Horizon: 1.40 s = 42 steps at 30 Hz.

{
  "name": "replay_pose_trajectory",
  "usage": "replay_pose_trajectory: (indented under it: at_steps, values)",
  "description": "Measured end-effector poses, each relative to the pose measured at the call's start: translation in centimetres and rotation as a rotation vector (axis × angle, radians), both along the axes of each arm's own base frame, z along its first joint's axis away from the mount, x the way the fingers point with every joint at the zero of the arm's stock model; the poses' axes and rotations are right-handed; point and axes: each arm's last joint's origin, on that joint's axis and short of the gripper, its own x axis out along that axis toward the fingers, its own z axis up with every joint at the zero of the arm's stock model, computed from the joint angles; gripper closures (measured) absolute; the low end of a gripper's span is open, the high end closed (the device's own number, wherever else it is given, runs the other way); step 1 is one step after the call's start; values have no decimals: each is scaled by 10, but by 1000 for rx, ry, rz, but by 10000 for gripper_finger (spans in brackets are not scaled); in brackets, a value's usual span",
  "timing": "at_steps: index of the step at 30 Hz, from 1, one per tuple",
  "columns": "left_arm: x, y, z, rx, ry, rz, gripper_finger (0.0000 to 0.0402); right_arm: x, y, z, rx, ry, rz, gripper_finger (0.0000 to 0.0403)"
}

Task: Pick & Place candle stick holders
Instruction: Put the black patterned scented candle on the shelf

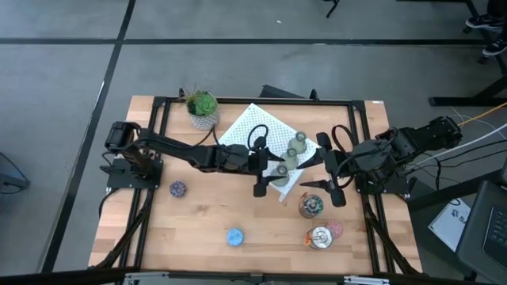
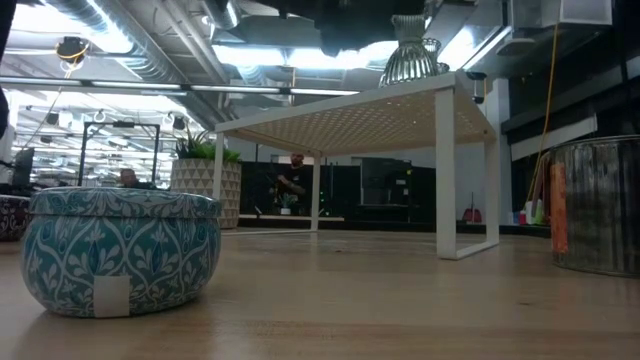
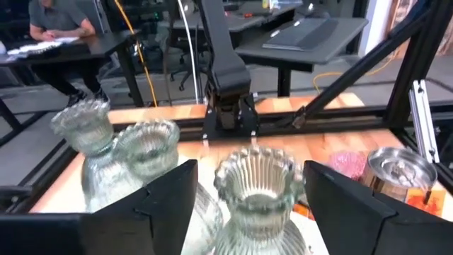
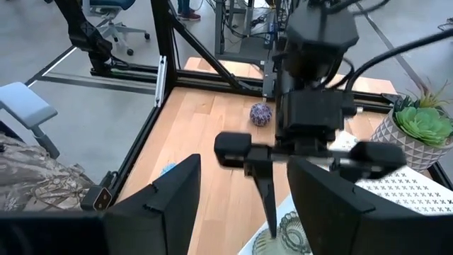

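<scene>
Three green holders sit on the stand (image 1: 257,131), apparently the drop spot. Left end effector (image 3: 249,188) hangs over the stand's near corner, fingers spread wide either side of the third green holder (image 3: 256,185). No contact visible, so released; I'd guess just placed or about to grip. The other two green holders (image 3: 117,145) stand just beyond it, touching.

Right end effector (image 1: 331,184) is open and empty, just beside the stand. Silver holders (image 1: 311,207), pink (image 1: 335,229), blue (image 1: 234,236) and purple (image 1: 178,188) remain on the surface (image 1: 206,222).

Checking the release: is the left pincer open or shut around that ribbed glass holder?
Open: the left pincer has its fingers spread either side of the upright ribbed glass holder, apparently not touching.
</scene>
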Motion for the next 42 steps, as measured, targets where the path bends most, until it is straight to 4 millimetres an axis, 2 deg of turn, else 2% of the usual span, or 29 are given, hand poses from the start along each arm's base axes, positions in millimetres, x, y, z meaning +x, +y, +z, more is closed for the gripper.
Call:
replay_pose_trajectory:
  at_steps: [4, 8, 11, 17, 21, 26, 33, 38, 42]
  values:
    - [-12, 1, 12, 3, 38, 2, 144, -1, 0, -2, -23, 21, 5, 188]
    - [-33, 0, 29, 8, 77, 9, 144, -1, 0, -3, -35, 27, 10, 188]
    - [-56, -4, 34, 20, 89, 37, 144, -2, 1, -5, -44, 45, 16, 188]
    - [-114, -14, 30, 50, 50, 132, 144, -2, 6, -23, -64, 102, 33, 188]
    - [-150, -20, 28, -3, 0, 172, 144, -3, 11, -35, -61, 143, 41, 188]
    - [-182, -28, 28, -83, -11, 164, 144, -8, 19, -40, -55, 176, 68, 188]
    - [-206, -37, 21, -240, 109, 125, 144, -21, 30, -46, -54, 265, 134, 188]
    - [-209, -42, 13, -307, 175, 136, 144, -29, 35, -51, -15, 339, 115, 188]
    - [-207, -44, 11, -285, 189, 128, 144, -33, 39, -51, 7, 357, 114, 188]
